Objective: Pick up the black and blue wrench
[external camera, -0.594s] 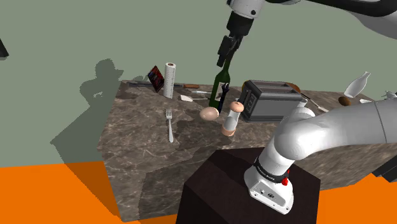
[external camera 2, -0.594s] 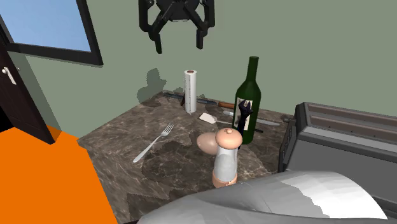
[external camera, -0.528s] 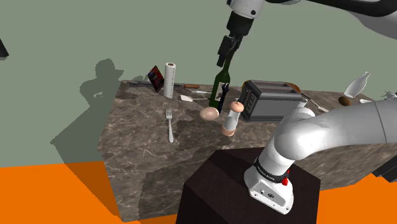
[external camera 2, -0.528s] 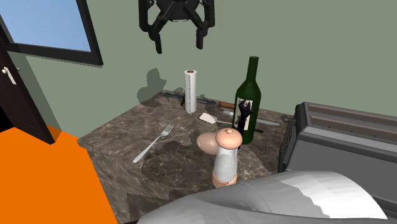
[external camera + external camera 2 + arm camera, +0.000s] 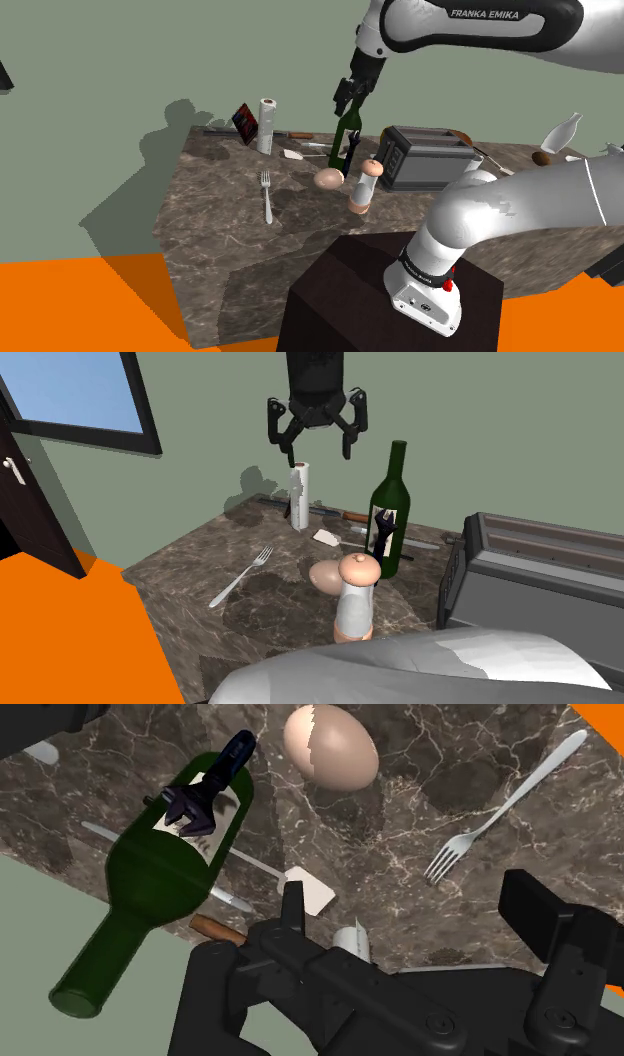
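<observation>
Shoulder view: wrench on veined counter, grey-green wall, orange floor

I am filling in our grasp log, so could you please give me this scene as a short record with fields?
surface: dark marbled stone table top
target: black and blue wrench, propped against the bottle's label side
support: dark green wine bottle, standing upright
gripper: black two-finger gripper, open, empty, in the air above the table, apart from the wrench
nearby: pale brown egg, silver-grey fork, white paper roll, grey toaster
</observation>
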Controlling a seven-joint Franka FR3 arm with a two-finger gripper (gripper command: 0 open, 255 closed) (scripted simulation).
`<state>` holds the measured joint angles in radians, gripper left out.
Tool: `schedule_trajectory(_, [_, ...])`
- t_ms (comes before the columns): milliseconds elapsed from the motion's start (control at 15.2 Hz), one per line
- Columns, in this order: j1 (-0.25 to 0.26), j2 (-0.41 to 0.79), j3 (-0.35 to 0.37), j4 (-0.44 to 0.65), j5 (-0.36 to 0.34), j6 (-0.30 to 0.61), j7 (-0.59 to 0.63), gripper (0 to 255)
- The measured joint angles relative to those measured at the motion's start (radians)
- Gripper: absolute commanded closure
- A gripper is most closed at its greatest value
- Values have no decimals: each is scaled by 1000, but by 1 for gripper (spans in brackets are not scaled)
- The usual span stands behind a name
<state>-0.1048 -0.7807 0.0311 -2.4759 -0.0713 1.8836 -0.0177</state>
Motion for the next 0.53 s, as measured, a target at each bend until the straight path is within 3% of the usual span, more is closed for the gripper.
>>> schedule_trajectory(528, [-155, 106, -20, -108, -114, 276, 143, 0])
